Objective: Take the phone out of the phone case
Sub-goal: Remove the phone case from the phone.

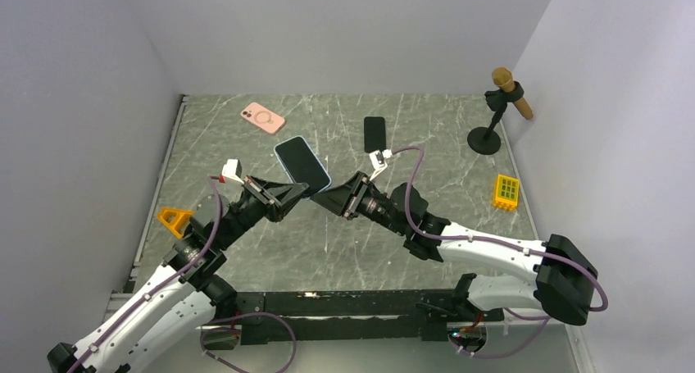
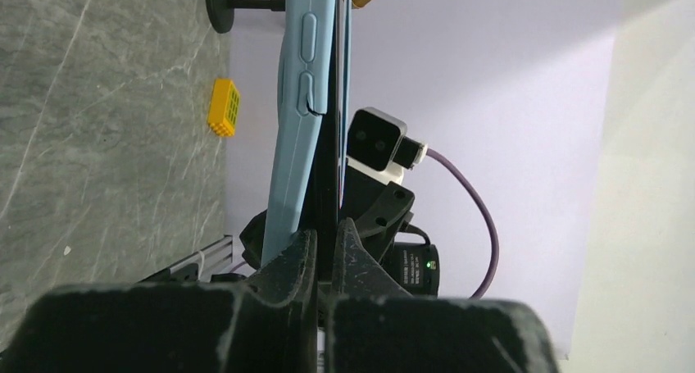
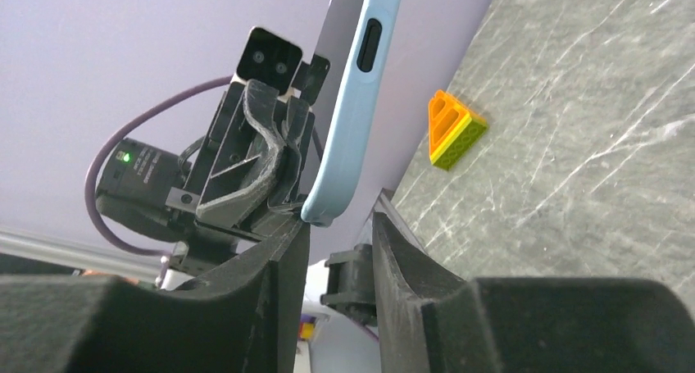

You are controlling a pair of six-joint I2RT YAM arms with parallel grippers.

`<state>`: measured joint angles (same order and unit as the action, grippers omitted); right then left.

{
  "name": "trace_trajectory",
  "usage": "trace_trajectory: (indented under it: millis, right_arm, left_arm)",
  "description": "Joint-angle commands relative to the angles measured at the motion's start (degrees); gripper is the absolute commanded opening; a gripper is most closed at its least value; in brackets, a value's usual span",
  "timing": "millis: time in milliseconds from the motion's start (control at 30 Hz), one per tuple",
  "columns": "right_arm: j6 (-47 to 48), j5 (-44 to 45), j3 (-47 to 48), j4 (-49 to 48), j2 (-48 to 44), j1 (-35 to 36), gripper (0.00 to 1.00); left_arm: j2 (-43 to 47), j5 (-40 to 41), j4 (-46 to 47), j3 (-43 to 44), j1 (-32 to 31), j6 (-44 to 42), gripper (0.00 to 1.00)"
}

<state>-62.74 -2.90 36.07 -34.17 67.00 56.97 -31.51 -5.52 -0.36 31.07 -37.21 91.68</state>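
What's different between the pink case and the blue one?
The pink case lies flat on the table, untouched; the blue case is held up off it by the left tool. The pink case shows a back with a ring on it; the blue case shows a dark screen. Both are rounded rectangles.

Clutter on the marble table (image 1: 320, 250)
A pink case (image 1: 262, 118) and black phone (image 1: 374, 134) lay at the back, a microphone (image 1: 512, 92) stood far right, yellow block (image 1: 506, 192) right, orange wedge (image 1: 174, 220) left.
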Motion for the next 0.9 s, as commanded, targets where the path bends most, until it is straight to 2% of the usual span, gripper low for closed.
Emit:
trace_trajectory:
  millis: [0,233,367,567,733,867]
  right_arm:
    - [1.35,13.9,2.07,-3.48,1.91,1.14,0.35]
    - [3.38,25.09,4.63,-6.68,6.69,4.53,0.23]
    - [1.16,29.33,7.45,-1.71,9.55,4.89,0.01]
    - [-4.81,37.07,6.95,8.54,8.87,4.61,0.0]
    - [-10.62,37.65,2.45,15.16,5.47,1.97,0.0]
    - [-11.91,38.47,0.76,17.83,3.73,1.34,0.0]
  left_arm:
    - [1.27,-1.69,8.47,1.04,-1.27,4.84,0.0]
    - [-0.23,-1.85,12.15,0.76,-1.49,6.48,0.0]
    - [-1.26,-1.8,13.52,1.31,-1.56,6.72,0.0]
    - [-1.01,-1.53,13.43,2.0,-1.65,6.8,0.0]
    - [2.64,0.8,5.25,3.4,-1.71,4.82,0.0]
    - [5.43,3.72,3.68,1.76,-1.66,4.8,0.0]
